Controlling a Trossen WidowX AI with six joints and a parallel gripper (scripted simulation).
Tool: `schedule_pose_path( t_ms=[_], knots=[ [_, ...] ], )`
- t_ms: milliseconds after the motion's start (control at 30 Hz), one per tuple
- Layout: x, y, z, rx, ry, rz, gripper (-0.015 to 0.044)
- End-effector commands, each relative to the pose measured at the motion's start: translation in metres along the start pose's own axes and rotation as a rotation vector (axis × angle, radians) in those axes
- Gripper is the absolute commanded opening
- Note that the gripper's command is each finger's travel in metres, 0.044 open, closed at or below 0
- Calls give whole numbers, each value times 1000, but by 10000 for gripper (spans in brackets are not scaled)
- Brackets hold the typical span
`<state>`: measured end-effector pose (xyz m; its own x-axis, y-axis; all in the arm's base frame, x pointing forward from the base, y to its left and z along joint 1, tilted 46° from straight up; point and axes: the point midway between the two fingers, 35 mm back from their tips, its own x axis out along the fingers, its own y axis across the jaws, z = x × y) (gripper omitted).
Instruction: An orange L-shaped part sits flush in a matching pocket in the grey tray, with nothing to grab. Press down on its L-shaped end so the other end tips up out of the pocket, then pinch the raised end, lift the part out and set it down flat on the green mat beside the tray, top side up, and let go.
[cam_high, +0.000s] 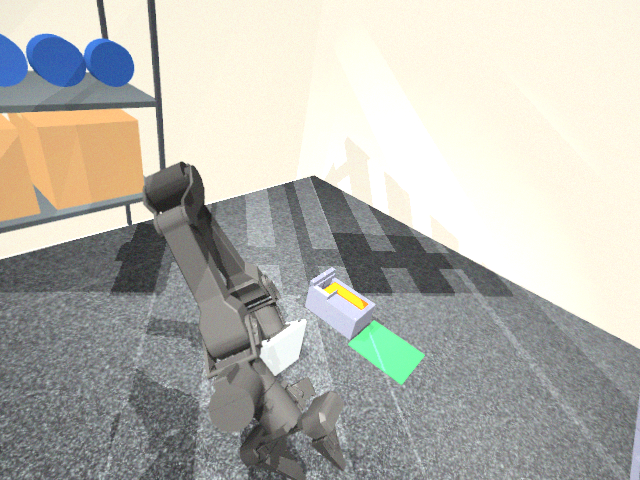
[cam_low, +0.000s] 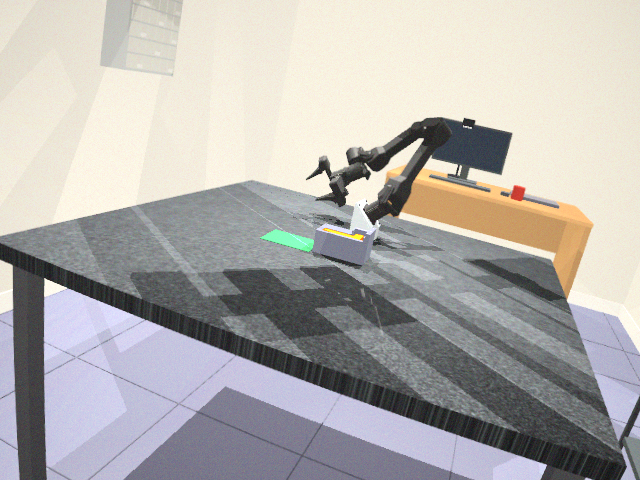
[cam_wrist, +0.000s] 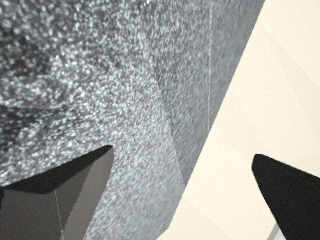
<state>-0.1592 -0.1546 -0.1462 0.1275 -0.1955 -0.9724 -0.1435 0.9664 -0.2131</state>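
The orange L-shaped part (cam_high: 347, 295) lies down in the pocket of the small grey box-like tray (cam_high: 330, 308), which stands on the speckled dark grey table top (cam_high: 491, 372) at about 1 o'clock from the arm's gripper in the top view. The flat green rectangular mat (cam_high: 386, 351) lies on the table touching the tray's near end, at about 4 o'clock from it. The dark grey parallel-jaw gripper (cam_high: 305, 454) hangs in the air well apart from both tray and mat, at the bottom edge of the top view; in the exterior view the gripper (cam_low: 321, 184) is raised above the table at about 11 o'clock from the tray (cam_low: 341, 250). Its jaws stand spread nearly to their full width and there is nothing between them; the wrist view shows only table surface and pale wall between the two fingertips
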Motion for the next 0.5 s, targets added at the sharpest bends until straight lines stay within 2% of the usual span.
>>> schedule_pose_path(
  t_ms=[0, 233, 467],
  knots=[
    [0, -1, 1, 2, -4, 1, 374],
    [-4, -57, 39, 31, -123, 23, 190],
    [-16, -107, 103, 36, -251, 103, 180]
  ],
)
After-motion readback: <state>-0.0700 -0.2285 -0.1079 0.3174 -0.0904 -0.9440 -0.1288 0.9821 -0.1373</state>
